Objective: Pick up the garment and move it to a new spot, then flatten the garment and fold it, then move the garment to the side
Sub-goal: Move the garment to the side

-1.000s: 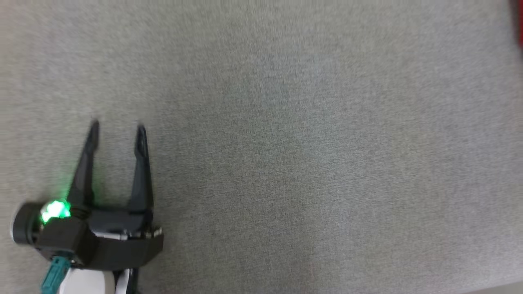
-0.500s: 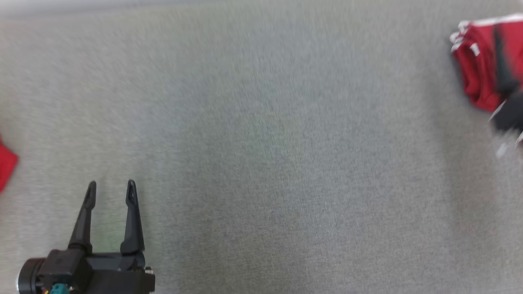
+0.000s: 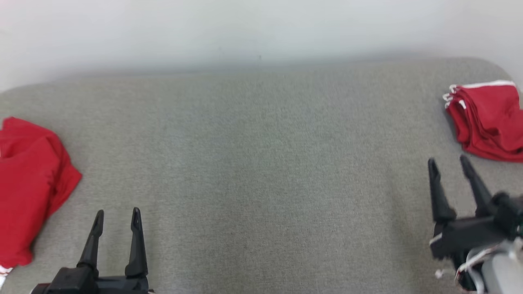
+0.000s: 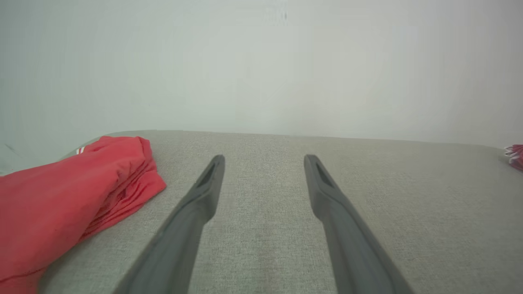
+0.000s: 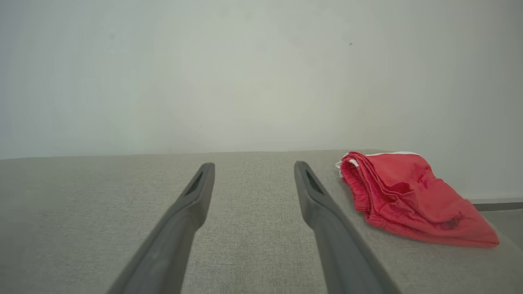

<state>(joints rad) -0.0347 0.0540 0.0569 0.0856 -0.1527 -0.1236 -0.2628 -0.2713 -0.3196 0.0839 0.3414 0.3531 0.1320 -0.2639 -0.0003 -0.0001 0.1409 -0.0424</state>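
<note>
Head view, left gripper (image 3: 117, 212) spread, empty, right gripper (image 3: 448, 160) likewise

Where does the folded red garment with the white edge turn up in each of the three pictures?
Head view: the folded red garment lies near the upper right edge, beyond the right fingers.
Left wrist view: the garment is a red sliver at the far right edge.
Right wrist view: it lies just right of the fingers.
Shared landmark: the grey table meeting the pale wall.
</note>
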